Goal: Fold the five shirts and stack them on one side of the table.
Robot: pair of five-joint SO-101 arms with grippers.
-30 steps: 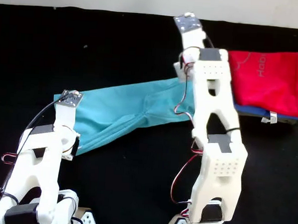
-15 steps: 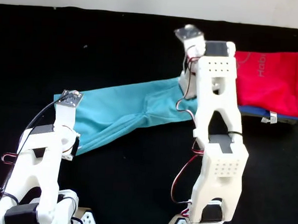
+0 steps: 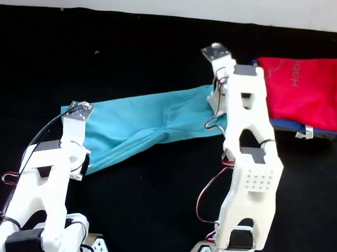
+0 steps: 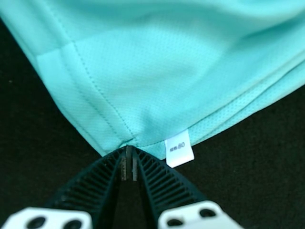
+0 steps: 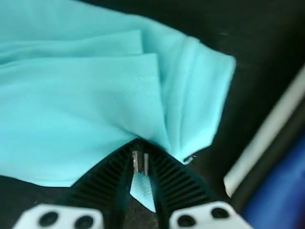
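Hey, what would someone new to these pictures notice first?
A long teal mesh-fabric shirt lies stretched across the black table, pinched at one end by the left gripper and at the other by the right gripper. At the table's far right side, beside the right arm, a folded red fabric shirt lies on top of a blue shirt.

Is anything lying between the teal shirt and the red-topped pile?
Nothing visible does: bare black table lies between the teal shirt and the stack topped by the red shirt.
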